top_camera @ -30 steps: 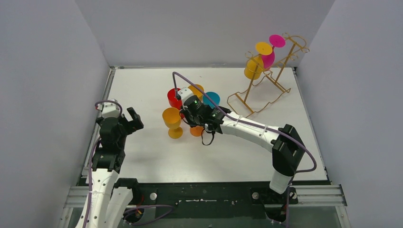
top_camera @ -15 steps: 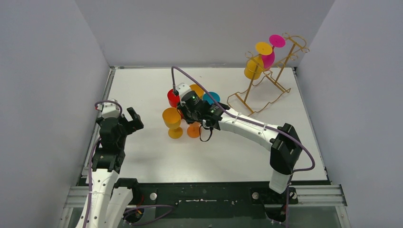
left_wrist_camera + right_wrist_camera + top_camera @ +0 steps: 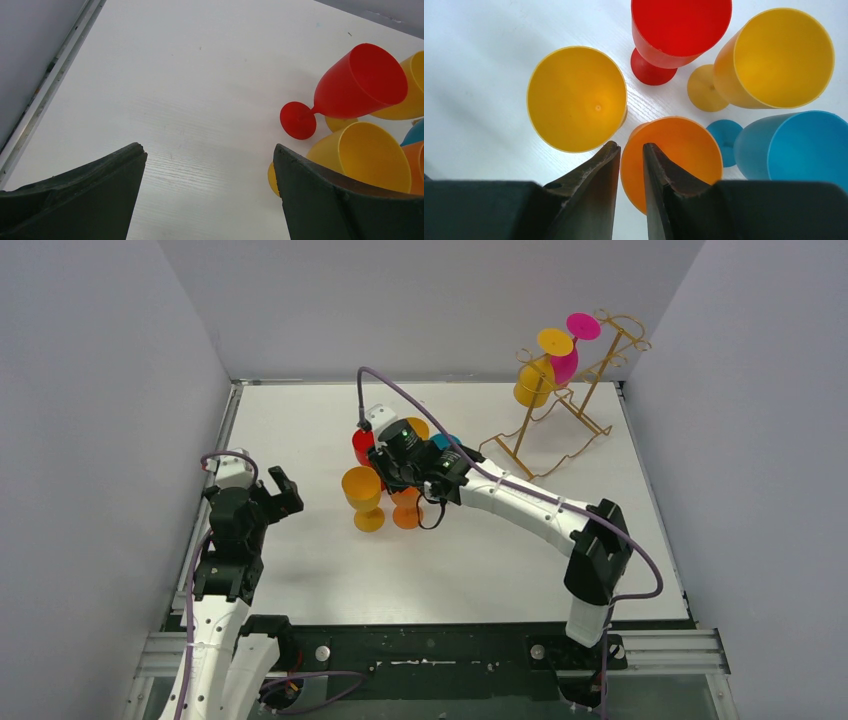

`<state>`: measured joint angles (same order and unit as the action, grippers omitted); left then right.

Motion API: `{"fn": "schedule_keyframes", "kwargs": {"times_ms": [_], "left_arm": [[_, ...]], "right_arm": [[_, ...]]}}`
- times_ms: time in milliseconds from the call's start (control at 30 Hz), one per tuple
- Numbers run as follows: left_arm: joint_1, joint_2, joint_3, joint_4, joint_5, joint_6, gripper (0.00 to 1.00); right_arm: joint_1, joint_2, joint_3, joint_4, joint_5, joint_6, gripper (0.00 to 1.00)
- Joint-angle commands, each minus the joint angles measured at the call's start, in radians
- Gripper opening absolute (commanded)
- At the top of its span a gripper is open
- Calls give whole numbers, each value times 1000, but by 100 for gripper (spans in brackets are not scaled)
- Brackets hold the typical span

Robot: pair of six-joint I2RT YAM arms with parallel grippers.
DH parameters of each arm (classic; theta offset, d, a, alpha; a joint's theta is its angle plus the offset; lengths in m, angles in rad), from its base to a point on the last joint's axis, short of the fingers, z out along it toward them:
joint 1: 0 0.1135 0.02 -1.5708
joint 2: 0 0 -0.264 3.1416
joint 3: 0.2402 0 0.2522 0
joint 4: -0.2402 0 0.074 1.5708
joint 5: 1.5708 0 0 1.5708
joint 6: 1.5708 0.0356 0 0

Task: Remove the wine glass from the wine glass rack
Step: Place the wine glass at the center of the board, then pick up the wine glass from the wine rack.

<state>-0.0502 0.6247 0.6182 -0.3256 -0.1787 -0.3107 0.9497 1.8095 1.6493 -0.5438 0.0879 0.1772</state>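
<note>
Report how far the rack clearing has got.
Done: red glass, blue glass and two yellow glasses stand on the table. In hand: right gripper sits at the orange glass rim, jaws barely apart, grip unclear. To do: a yellow glass and a magenta glass hang on the rack.

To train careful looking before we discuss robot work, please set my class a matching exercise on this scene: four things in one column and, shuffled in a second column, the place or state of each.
Column 1
1. pink glass
2. orange glass
3. red glass
4. left gripper

Column 2
A. jaws wide apart, holding nothing
B. hanging upside down on the rack
C. standing on the table at the back left of the group
D. on the table right below the right gripper

Pairs: 1-B, 2-D, 3-C, 4-A
</note>
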Motion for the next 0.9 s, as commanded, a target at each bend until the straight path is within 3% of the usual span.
{"fn": "schedule_keyframes", "kwargs": {"times_ms": [0, 267, 433, 500, 700, 867], "left_arm": [[4, -4, 12, 29, 15, 9, 97], [4, -3, 11, 30, 18, 12, 97], [4, -4, 9, 34, 26, 14, 97], [4, -2, 9, 33, 25, 15, 97], [4, 3, 7, 35, 29, 16, 97], [4, 4, 4, 42, 38, 18, 97]], "right_arm": [[4, -79, 24, 14, -20, 11, 26], [3, -245, -31, 58, 31, 9, 32], [-12, -365, -63, 182, 141, -61, 52], [-39, -389, -44, 200, 171, -67, 53], [-218, -419, 17, 195, 199, 5, 56], [-459, -394, 100, 122, 12, 123, 54]]}}
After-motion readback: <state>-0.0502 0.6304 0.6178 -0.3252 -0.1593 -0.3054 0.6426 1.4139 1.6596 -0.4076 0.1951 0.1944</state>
